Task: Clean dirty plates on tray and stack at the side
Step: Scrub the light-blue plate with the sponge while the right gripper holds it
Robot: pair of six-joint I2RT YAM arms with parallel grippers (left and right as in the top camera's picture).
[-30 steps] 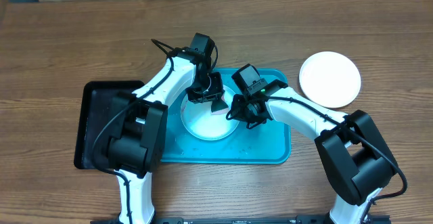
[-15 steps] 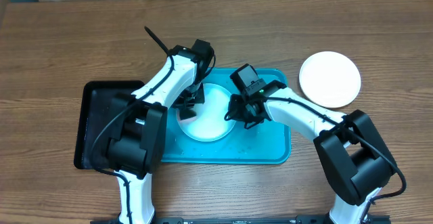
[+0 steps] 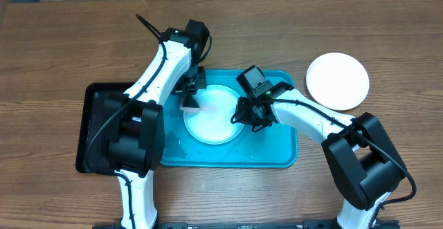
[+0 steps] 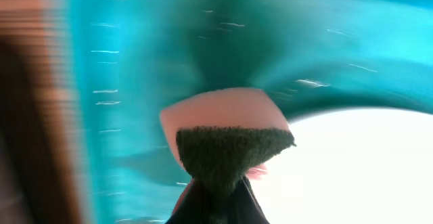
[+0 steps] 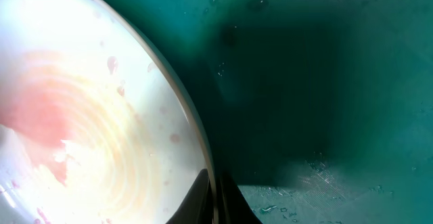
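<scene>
A pale mint-white plate (image 3: 213,116) lies in the turquoise tray (image 3: 277,146). My right gripper (image 3: 239,115) is shut on the plate's right rim; the right wrist view shows the rim (image 5: 196,136) between my fingers (image 5: 215,204) and faint pink smears on the plate. My left gripper (image 3: 192,90) is shut on a sponge (image 3: 190,103), pink with a dark green scrub face (image 4: 226,153), held at the plate's upper left edge over the tray. A clean white plate (image 3: 337,81) lies on the table to the right of the tray. The yellow-green plate is out of view.
A black tray (image 3: 97,129) lies against the turquoise tray's left side. Water drops lie on the tray floor (image 5: 325,176). Bare wooden table (image 3: 69,42) surrounds the trays.
My left gripper has moved with the sponge from the plate's upper middle to its upper left edge. The right gripper and the plate have stayed in place.
</scene>
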